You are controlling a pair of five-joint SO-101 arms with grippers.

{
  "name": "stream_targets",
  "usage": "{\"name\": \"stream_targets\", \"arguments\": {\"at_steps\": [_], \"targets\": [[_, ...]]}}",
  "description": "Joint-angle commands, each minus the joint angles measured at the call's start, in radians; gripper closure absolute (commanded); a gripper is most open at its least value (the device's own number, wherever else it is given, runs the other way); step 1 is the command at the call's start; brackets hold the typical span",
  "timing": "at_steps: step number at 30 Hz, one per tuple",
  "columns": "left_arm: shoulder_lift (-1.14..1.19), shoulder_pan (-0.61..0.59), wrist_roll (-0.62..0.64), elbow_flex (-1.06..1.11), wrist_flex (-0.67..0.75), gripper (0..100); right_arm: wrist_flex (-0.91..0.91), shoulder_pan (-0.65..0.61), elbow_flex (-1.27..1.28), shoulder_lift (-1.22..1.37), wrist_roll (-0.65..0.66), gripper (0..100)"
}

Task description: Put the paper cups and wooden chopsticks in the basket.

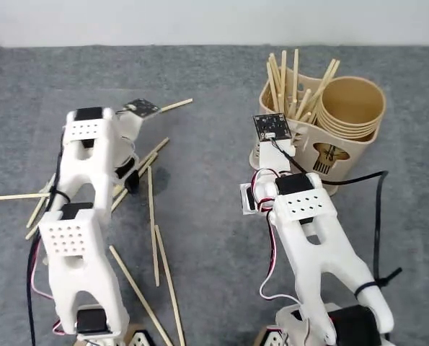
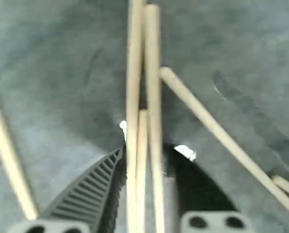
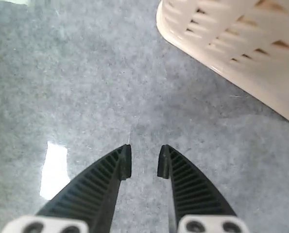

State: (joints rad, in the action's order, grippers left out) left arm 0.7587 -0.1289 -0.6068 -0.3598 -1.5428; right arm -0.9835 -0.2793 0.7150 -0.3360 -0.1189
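My left gripper (image 2: 145,150) is down at the grey mat, closing on a small bundle of wooden chopsticks (image 2: 143,97) that runs lengthwise between its fingers. In the high view this gripper (image 1: 133,176) sits among loose chopsticks (image 1: 153,223) at the left. The beige basket (image 1: 337,155) stands at the back right and holds stacked paper cups (image 1: 351,108) and several upright chopsticks (image 1: 282,79). My right gripper (image 3: 144,160) hovers low over bare mat just beside the basket (image 3: 241,53), fingers slightly apart with nothing between them; in the high view it (image 1: 266,157) is at the basket's left side.
More chopsticks lie scattered on the mat: one (image 1: 167,281) and another (image 1: 138,295) near the front, one (image 1: 12,196) at the far left, one (image 1: 174,106) behind the left arm. A slanted chopstick (image 2: 217,131) lies beside the bundle.
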Motion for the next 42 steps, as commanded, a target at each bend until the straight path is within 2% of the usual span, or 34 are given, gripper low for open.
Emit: {"name": "stream_targets", "arguments": {"at_steps": [1,5,18,26,32,42], "targets": [[0.031,0.032,-0.038,-0.004,-0.061,99,-0.007,0.01,-0.003,-0.044,0.003,89.4],[0.009,0.071,-0.017,-0.019,-0.109,99,-0.007,0.01,-0.003,-0.044,0.005,89.4],[-0.262,0.064,0.017,-0.042,-0.203,99,-0.007,0.012,-0.003,-0.044,0.009,89.4],[-0.198,0.061,0.014,-0.042,-0.161,97,-0.008,0.012,-0.003,-0.044,0.009,89.4],[-0.141,0.06,0.014,-0.047,-0.16,86,-0.008,0.012,-0.003,-0.044,0.009,89.4],[-0.017,0.008,0.015,-0.048,-0.041,85,-0.008,0.012,-0.003,-0.044,0.009,89.4]]}}
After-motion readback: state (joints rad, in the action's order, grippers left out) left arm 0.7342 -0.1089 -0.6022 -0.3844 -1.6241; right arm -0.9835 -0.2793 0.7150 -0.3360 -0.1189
